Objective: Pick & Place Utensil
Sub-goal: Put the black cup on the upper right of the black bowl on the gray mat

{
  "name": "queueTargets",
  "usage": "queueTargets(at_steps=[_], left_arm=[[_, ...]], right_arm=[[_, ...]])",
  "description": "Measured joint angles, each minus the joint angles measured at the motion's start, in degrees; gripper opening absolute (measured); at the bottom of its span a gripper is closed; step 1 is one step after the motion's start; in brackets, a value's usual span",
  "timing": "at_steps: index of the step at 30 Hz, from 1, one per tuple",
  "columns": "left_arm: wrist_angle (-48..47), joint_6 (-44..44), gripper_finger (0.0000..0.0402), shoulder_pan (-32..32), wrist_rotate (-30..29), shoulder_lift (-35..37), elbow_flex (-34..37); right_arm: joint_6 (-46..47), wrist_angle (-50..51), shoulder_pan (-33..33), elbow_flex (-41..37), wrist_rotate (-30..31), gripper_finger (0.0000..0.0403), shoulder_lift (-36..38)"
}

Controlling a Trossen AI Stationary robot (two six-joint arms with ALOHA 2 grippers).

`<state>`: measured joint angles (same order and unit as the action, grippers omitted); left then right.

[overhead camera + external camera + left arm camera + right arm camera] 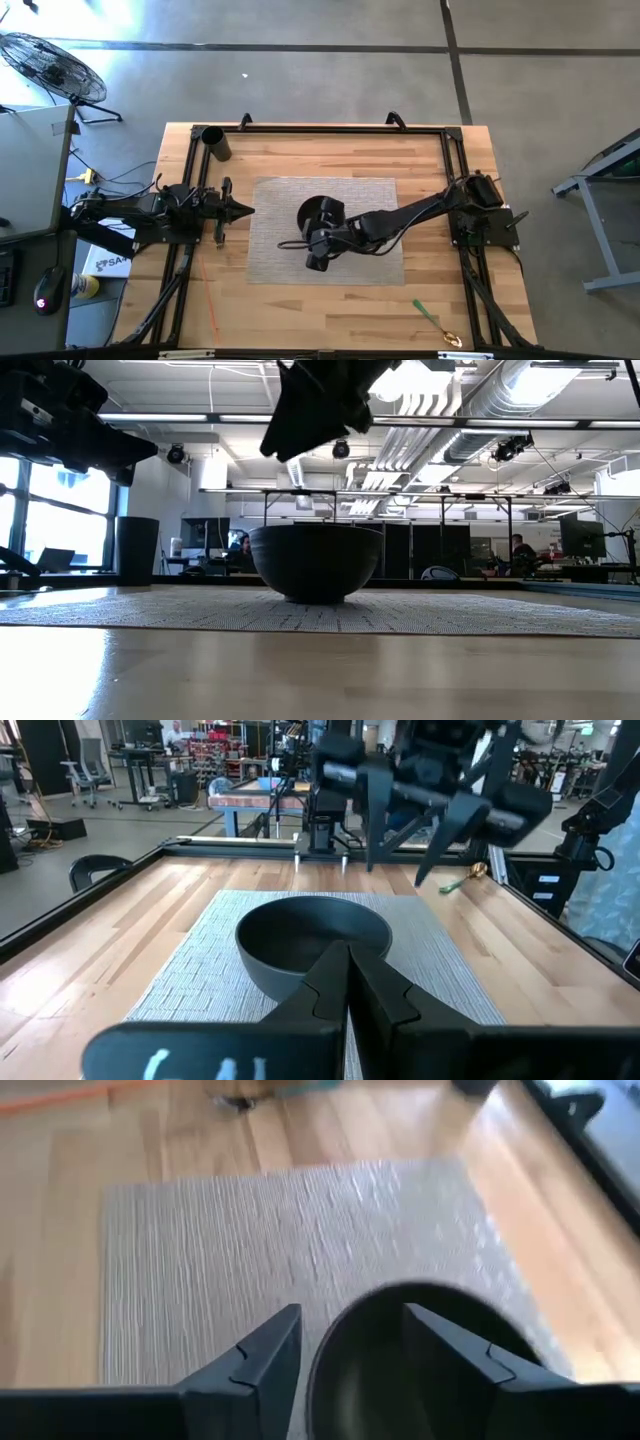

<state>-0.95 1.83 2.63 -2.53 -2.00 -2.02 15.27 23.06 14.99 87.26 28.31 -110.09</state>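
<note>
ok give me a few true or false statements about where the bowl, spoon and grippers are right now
1. The bowl sits on the grey mat. True.
2. The spoon lies inside the bowl. False: it lies on the bare wood near the table's front right corner.
3. The right gripper is open above the bowl. True.
4. The right gripper holds the spoon. False: its fingers are empty.
5. The left gripper is shut, off the mat's left edge. True.
6. A dark cup stands on the mat. False: it stands at the table's back left corner.
</note>
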Motion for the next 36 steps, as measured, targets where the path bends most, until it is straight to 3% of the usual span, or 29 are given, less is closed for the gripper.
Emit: queueTargets(at_steps=[4,17,27,32,36], left_arm=[[0.0,0.0,0.0001,0.0,0.0,0.0,0.0],[0.0,0.0,0.0001,0.0,0.0,0.0,0.0],[3.0,0.2,0.0001,0.0,-1.2,0.0,0.1],[7.4,6.0,0.0001,0.0,-0.7,0.0,0.1],[6.9,2.2,0.0001,0.0,-0.9,0.0,0.1]], right_arm=[[-3.6,-4.6,-1.5,0.0,0.1,0.0189,0.1],[-17.4,-11.0,-8.3,0.0,-10.8,0.0271,0.0],[-20.9,-14.3,-8.7,0.0,-12.3,0.0278,-0.1],[-21.3,-14.3,-8.1,0.0,-12.3,0.0278,-0.1],[-19.3,-14.2,-7.2,0.0,-12.2,0.0278,-0.1]])
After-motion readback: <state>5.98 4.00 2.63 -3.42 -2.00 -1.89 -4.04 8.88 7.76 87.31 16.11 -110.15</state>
